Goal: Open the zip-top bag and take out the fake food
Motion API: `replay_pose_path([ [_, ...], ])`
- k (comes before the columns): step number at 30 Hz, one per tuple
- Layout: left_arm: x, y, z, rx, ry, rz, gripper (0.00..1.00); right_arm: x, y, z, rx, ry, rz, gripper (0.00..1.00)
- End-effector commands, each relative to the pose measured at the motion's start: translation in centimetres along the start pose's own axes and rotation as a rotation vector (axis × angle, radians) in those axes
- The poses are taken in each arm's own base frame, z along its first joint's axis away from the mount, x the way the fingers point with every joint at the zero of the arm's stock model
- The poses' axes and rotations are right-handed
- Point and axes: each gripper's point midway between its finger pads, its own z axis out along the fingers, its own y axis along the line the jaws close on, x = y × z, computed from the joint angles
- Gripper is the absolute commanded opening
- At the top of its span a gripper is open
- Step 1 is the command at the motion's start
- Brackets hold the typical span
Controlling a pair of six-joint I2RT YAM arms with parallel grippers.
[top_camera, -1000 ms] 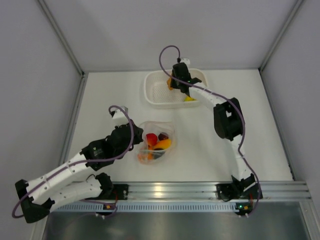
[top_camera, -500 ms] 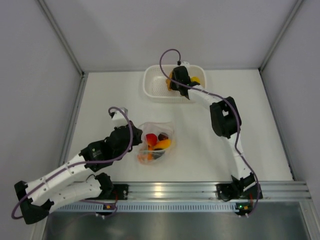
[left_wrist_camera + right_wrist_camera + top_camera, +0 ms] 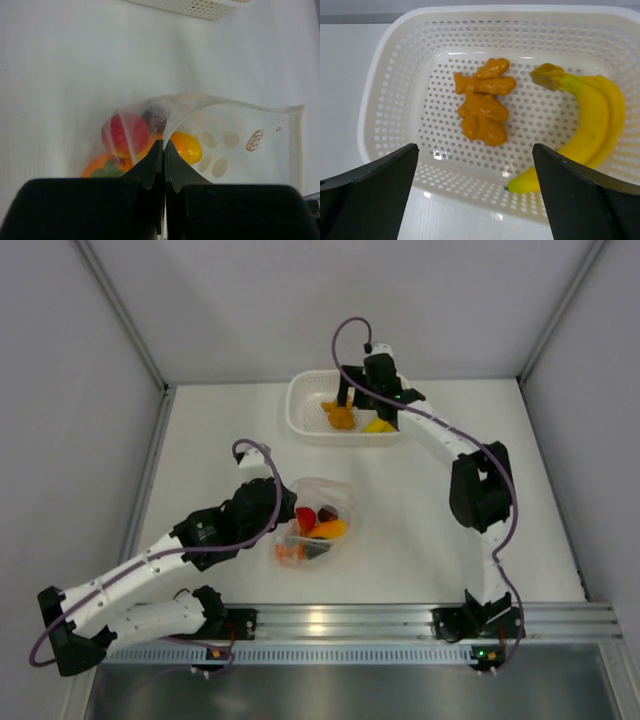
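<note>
Zip-top bag [image 3: 322,518] lies on the table [image 3: 200,440] approx mid-table, at 6 o'clock from the white basket [image 3: 310,430], well apart from it. Left gripper [image 3: 284,512] sits at the bag's 9 o'clock edge. In the left wrist view its fingers [image 3: 150,167] are pressed tight together, w/ a fold of the bag's [image 3: 240,145] clear dotted rim pinched btw the tips; left gripper [image 3: 164,145] is thus clenched on the plastic. Bag mouth looks parted toward the wrist cam.

Fake food inside the bag:
- red fruit [image 3: 125,132] at 9 o'clock of the pinch
- long yellow-orange [image 3: 186,146] piece at 3 o'clock, just beside the fingertips
- dark purple piece [image 3: 157,114] at 12 o'clock
- orange piece w/ green top [image 3: 104,167] at 8 o'clock

Right gripper [image 3: 370,405] hangs over the basket [image 3: 385,100], fingers [image 3: 375,190] spread wide & released, nothing btw them (right gripper [image 3: 475,150]). On the basket floor: a lumpy orange bit [image 3: 484,102] near centre & the banana [image 3: 590,130] at its 3 o'clock, curved along the basket's wall, the two apart. Same pair in the top view: orange bit [image 3: 340,418], banana [image 3: 380,425].
</note>
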Motion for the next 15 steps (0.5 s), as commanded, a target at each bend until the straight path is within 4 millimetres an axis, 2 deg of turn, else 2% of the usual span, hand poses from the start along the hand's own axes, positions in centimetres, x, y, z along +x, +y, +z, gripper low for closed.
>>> replay_pose_path([
  [1,-2.7,-2.3,-0.3,0.034,-0.04,-0.035,0.0,-6.2,-2.0,-7.9,0.018,-0.102,-0.03,1.0],
  [2,-2.9,-2.6,-0.1,0.028,-0.044,-0.056,0.0,-7.6,-1.8,-10.9,-0.009,-0.131,-0.018,1.0],
  [3,-3.4,-3.1,-0.1,0.034,-0.054,-0.069,0.0,-5.4,-2.7,-11.4,-0.028,-0.076,-0.014,0.99],
  [4,-3.3,-3.1,0.5,0.013,-0.052,-0.072,0.0,-4.4,-1.3,-12.9,-0.157,-0.037,-0.012,1.0],
  [5,-3.5,-3.4,0.6,0.009,-0.058,-0.097,0.0,-6.3,-0.4,-16.5,-0.239,-0.101,-0.006,0.99],
  [6,-3.9,-3.6,0.7,0.005,-0.067,-0.116,0.0,-3.2,-1.6,-17.0,-0.254,-0.047,0.016,0.99],
  [7,-3.7,-3.8,1.2,-0.006,-0.067,-0.125,0.0,-2.7,-0.6,-18.9,-0.329,-0.046,0.024,0.95],
  [8,-3.9,-4.0,1.4,-0.011,-0.079,-0.161,0.0,-4.0,0.3,-22.7,-0.383,-0.116,0.022,0.89],
  [9,-4.0,-4.3,1.6,-0.008,-0.083,-0.178,0.0,-1.6,0.4,-23.6,-0.409,-0.072,0.032,0.86],
  [10,-4.0,-4.5,1.6,-0.008,-0.09,-0.197,0.0,-1.0,0.9,-25.2,-0.449,-0.061,0.039,0.83],
  [11,-4.4,-4.8,1.8,-0.013,-0.115,-0.241,0.0,-1.7,1.2,-28.1,-0.472,-0.11,0.035,0.81],
  [12,-4.4,-5.2,1.6,-0.002,-0.124,-0.255,0.0,0.1,1.3,-29.0,-0.485,-0.075,0.037,0.75],
  [13,-4.6,-5.5,1.5,0.0,-0.142,-0.272,0.0,0.6,1.5,-30.1,-0.498,-0.074,0.036,0.72],
  [14,-4.9,-5.9,1.4,0.006,-0.16,-0.306,0.0,0.6,1.8,-32.3,-0.519,-0.101,0.034,0.67],
  [15,-5.2,-6.1,1.0,-0.005,-0.2,-0.316,0.0,2.1,2.1,-33.1,-0.542,-0.068,0.034,0.66],
])
